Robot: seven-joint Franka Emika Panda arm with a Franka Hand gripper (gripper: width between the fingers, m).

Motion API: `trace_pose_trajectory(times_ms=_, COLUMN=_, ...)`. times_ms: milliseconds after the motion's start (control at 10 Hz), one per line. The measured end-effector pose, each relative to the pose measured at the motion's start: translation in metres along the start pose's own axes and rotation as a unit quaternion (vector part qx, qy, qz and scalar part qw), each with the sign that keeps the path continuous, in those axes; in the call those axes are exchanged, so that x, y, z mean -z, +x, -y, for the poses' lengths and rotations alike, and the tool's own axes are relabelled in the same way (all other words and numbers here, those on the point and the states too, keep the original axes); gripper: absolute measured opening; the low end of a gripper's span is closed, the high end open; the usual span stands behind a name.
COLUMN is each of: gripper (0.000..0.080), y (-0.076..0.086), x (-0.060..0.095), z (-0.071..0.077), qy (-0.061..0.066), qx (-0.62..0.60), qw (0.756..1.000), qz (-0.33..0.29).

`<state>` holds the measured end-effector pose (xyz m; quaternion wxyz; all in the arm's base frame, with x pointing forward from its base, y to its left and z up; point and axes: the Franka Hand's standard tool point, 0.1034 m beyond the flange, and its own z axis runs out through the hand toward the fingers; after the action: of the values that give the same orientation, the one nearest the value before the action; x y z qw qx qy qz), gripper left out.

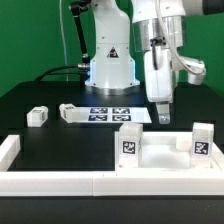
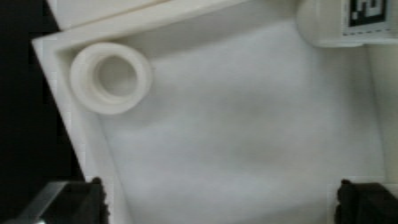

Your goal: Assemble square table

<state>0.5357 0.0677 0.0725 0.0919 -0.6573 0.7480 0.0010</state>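
We note the gripper (image 1: 162,118) above the white plastic square table slab (image 1: 160,155), fingers (image 2: 80,200) spread, holding nothing. A short white tagged leg (image 1: 38,116) lies well apart from the slab. Judged step: grasping the slab. Next: descend straddling its rim.

The exterior view is bright and even, but small and a bit soft. The white square table (image 1: 165,150) glows against the black desk (image 1: 60,140), so its edges wash out. The wrist view is very blurry, with soft grey shadows on the white.
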Motion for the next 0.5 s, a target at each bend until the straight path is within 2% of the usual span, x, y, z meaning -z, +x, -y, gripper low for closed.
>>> trace_pose_trajectory(times_ms=200, gripper=0.0649, y=0.019, x=-0.007, z=-0.013, qy=-0.009, qx=0.086, qw=0.996, qz=-0.003)
trace_pose_trajectory(times_ms=300, gripper=0.0649, y=0.031, x=-0.014, z=-0.02, qy=-0.007, qx=0.106, qw=0.994, qz=-0.011)
trace_pose_trajectory(times_ms=400, gripper=0.0649, y=0.036, x=-0.022, z=-0.022, qy=-0.005, qx=0.107, qw=0.994, qz=-0.02)
trace_pose_trajectory(times_ms=500, gripper=0.0649, y=0.03, x=-0.034, z=-0.027, qy=-0.012, qx=0.109, qw=0.994, qz=-0.023)
